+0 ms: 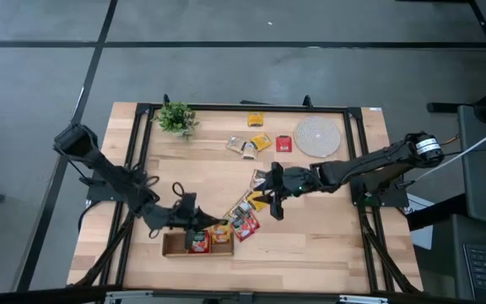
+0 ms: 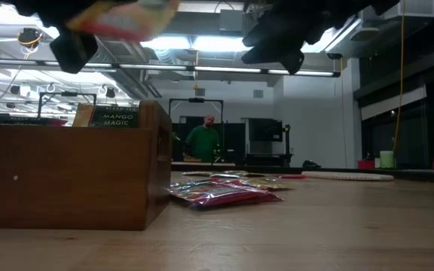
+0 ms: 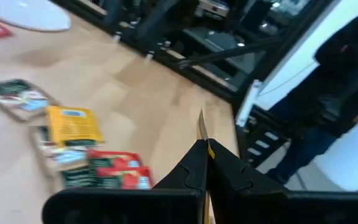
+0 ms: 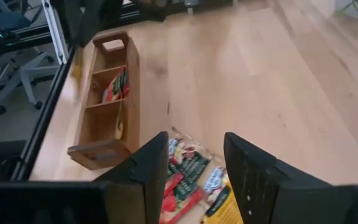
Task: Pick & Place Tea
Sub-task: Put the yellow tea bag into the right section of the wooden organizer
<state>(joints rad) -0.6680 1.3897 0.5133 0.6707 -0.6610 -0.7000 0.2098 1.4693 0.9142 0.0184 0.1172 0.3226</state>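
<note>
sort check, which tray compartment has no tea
The end compartment on the left arm's side; the middle holds red sachets, the other end yellow ones. The left gripper holds a sachet above the tray.

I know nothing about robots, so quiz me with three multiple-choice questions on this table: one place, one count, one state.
1. The red paper tea sachet inside the long wooden tray lies in: A the middle compartment; B an end compartment; C the handle.
2. Tray compartments: A two; B three; C five.
3. The right hand is: A open, empty; B shut on a sachet; C gripping the tray.
Key: A, compartments flank it; B, two dividers show; A, its fingers stand apart, nothing between.
</note>
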